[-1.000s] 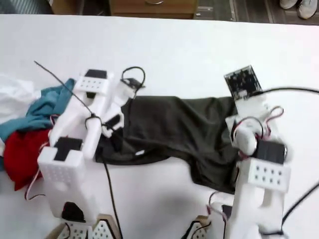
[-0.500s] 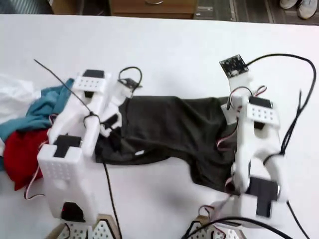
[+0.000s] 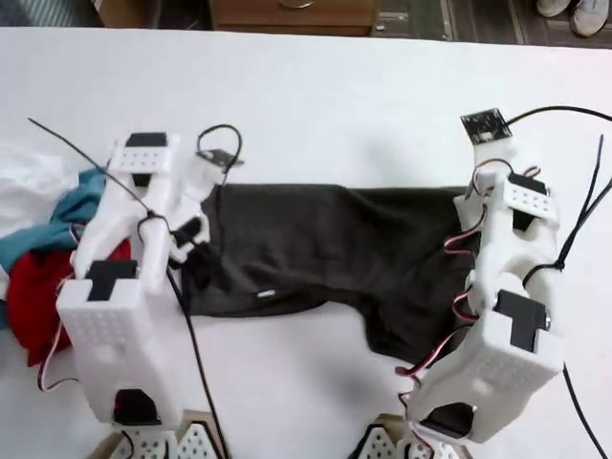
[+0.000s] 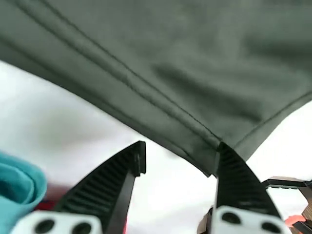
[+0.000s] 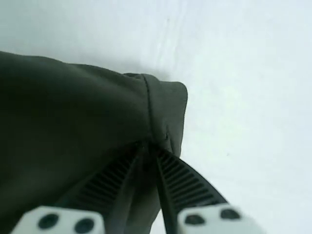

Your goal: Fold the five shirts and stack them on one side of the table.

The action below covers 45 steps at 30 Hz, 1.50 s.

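A dark green shirt (image 3: 325, 249) lies spread across the middle of the white table (image 3: 316, 105). My left gripper (image 3: 196, 218) is at the shirt's left edge. In the left wrist view that gripper (image 4: 178, 165) is open, the shirt's hem (image 4: 161, 112) runs just beyond its fingertips and a corner of the hem touches one finger (image 4: 234, 180). My right gripper (image 3: 467, 212) is at the shirt's right edge. In the right wrist view it (image 5: 148, 148) is shut on a fold of the dark green shirt (image 5: 73, 112) near a hemmed corner.
A heap of other shirts lies at the table's left edge: white (image 3: 29, 177), teal (image 3: 81, 206) and red (image 3: 29, 296). Teal cloth (image 4: 14, 190) shows beside my left gripper. Cables trail from both arms. Bare table extends behind the shirt.
The right arm swung to the right and drew the shirt's right edge out with it. The left arm shifted left, and the shirt now lies stretched wider.
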### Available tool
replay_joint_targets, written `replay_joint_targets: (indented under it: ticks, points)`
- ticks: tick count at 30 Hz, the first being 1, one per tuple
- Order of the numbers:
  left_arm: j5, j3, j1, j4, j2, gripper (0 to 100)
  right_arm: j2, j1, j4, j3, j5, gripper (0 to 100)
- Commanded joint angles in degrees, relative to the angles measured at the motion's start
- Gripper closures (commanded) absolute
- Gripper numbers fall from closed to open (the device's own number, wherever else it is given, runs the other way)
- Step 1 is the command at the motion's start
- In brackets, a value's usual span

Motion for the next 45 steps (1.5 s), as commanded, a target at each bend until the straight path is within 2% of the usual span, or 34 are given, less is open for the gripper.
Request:
replay_joint_targets:
  ticks: [1,4,8,11,18,25,30,34,40,45]
  points:
    - [-0.18,-6.55,1.14,2.9,-0.79,75,-0.31,0.4,1.45,-4.13,-0.44,97.8]
    - [0.0,-15.16,2.29,5.45,-0.44,75,-0.31,0.31,4.53,-7.03,-0.44,97.8]
    - [3.78,-24.13,4.75,3.16,0.35,75,-0.31,-0.75,7.78,-9.14,-0.44,97.8]
    - [6.07,-27.38,7.3,0.7,3.43,75,-0.31,-1.98,8.66,-9.32,-0.44,97.8]
    - [6.33,-30.55,11.87,0.18,16.62,75,-0.31,-6.29,11.38,-9.32,-0.44,97.8]
    - [5.89,-38.29,7.47,4.04,24.7,75,0.22,-5.41,7.08,-9.14,0.09,97.8]
    - [4.75,-42.77,3.52,6.77,27.87,75,3.3,-4.62,3.74,-9.32,5.89,97.8]
    - [3.08,-43.03,1.58,7.47,29.01,75,7.96,-4.44,1.89,-9.32,6.95,97.8]
    - [3.08,-42.86,0.79,7.56,28.57,75,10.15,-3.56,-1.45,-9.41,7.03,97.8]
    - [3.34,-43.21,1.14,8.0,28.31,75,8.66,-1.63,0.84,-12.92,6.95,97.8]
